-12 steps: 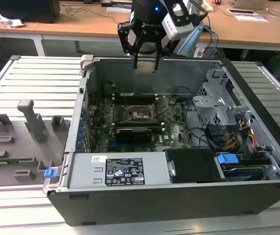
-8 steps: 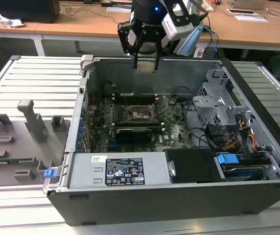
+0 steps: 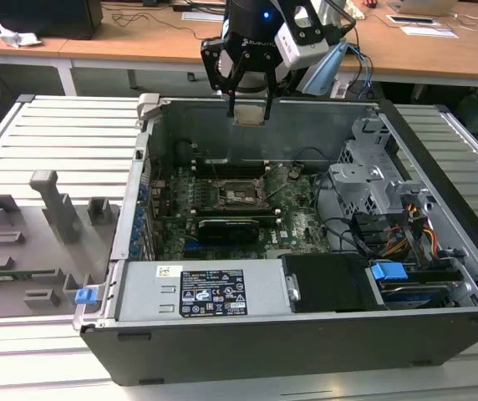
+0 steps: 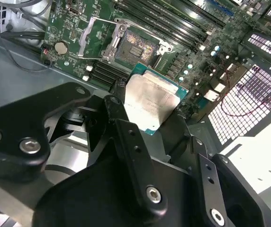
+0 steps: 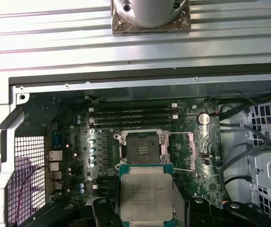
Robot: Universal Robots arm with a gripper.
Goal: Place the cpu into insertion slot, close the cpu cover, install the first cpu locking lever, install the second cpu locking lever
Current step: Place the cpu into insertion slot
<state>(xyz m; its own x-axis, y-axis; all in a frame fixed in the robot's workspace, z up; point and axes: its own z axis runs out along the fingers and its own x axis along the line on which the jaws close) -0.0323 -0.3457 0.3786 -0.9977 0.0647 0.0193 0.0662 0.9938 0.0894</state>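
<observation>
The gripper hangs over the back edge of the open computer case, its black fingers closed on opposite edges of the cpu. In both wrist views the cpu sits flat between the fingers with its silver-grey metal top facing the camera and a green rim showing around it. It is held clear of the board, well above it. Below and beyond it lies the insertion slot, a dark square socket with a silvery border and nothing in it. In the second wrist view the insertion slot is bare and the cpu cover stands swung up along one side of it, so that the green board shows through its square window. Just past the socket run the long black memory slots, and a round coin battery sits near one corner of the socket. In the exterior view the socket lies mid-board, with a long black expansion card on its near side and the power supply along the front wall. The case rests on a ribbed metal table, where grey holders stand at the exterior view's left.
</observation>
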